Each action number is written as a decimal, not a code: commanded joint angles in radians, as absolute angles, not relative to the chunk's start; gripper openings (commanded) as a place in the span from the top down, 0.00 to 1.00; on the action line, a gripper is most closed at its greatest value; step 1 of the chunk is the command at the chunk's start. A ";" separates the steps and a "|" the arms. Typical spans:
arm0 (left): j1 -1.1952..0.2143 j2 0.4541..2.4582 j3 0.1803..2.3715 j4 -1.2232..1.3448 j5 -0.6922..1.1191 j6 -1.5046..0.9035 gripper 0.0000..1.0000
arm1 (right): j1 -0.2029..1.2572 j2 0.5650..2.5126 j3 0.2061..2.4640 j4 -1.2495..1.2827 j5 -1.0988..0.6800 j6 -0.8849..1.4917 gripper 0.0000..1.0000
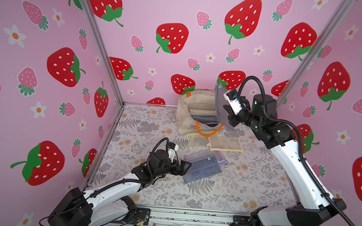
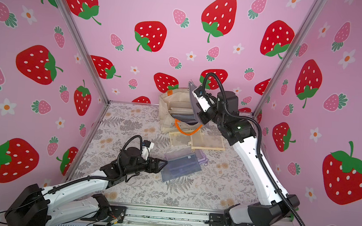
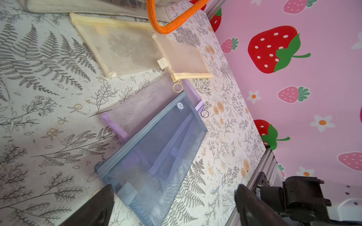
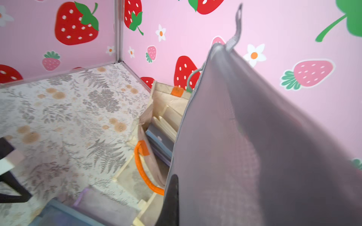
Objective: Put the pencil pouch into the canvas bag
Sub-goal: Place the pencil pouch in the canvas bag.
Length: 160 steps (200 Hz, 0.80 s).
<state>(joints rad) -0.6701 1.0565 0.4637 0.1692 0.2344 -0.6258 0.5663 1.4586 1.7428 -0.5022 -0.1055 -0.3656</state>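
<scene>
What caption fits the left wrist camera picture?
Open left gripper flanks a blue mesh pouch; a purple pouch and yellow pouches lie beyond, near the canvas bag.

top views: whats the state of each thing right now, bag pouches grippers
canvas bag: open, pouches inside
grey pouch: held up in right gripper
right gripper: shut on grey pouch
left gripper: open at blue pouch edge
blue pouch: flat, on purple pouch
yellow pouches: flat, overlapping
</scene>
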 commanded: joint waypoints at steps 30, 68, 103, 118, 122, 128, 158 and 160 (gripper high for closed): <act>-0.620 1.089 0.496 0.087 0.186 -0.625 0.01 | 0.563 1.677 1.918 -0.462 -0.005 -0.605 1.00; -0.581 1.102 0.485 0.119 0.223 -0.633 0.01 | 0.562 1.798 1.908 -0.295 0.046 -0.695 1.00; -0.559 1.127 0.487 0.130 0.248 -0.626 0.01 | 0.569 1.934 1.972 -0.244 0.068 -0.816 1.00; -0.548 1.140 0.485 0.146 0.263 -0.630 0.01 | 0.569 1.992 1.992 -0.227 0.086 -0.868 1.00; -0.547 1.143 0.485 0.151 0.267 -0.630 0.01 | 0.569 2.008 2.001 -0.228 0.094 -0.881 1.00; -0.543 1.148 0.484 0.157 0.270 -0.631 0.01 | 0.570 2.031 2.016 -0.230 0.111 -0.894 1.00; -0.528 1.168 0.488 0.175 0.285 -0.631 0.01 | 0.575 2.114 2.055 -0.229 0.209 -0.959 1.00; -0.528 1.169 0.489 0.176 0.286 -0.632 0.01 | 0.575 2.119 2.055 -0.229 0.216 -0.963 1.00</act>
